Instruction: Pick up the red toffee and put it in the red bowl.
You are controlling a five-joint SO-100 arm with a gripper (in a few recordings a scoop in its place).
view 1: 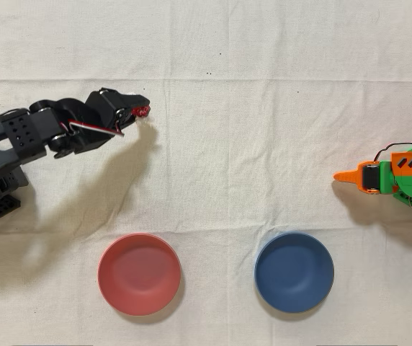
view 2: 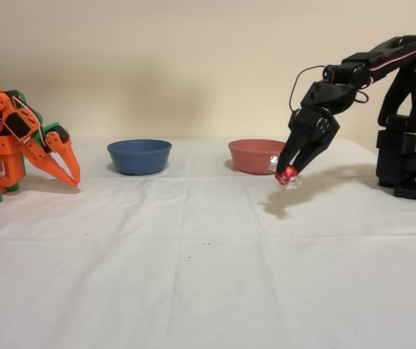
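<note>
One claw [view 2: 289, 174] grips the red toffee [view 2: 288, 176] aloft, well apart from the red bowl [view 1: 139, 274].

red toffee [view 2: 287, 176]: tiny round candy, shiny red foil, clear crinkled wrapper ends showing on either side. held off the cloth in the side view, clear of the surface, with its shadow on the cloth below. pinched at the tip of the black gripper [view 2: 289, 171], whose fingers are closed on it. in the overhead view the toffee [view 1: 142, 112] sits at upper left, well apart from the bowl.

red bowl [view 1: 139, 274]: round, shallow, plain matte salmon-red, upright, nothing inside. lower left of centre in the overhead view; in the side view [view 2: 255, 155] it stands just behind and left of the toffee.
</note>
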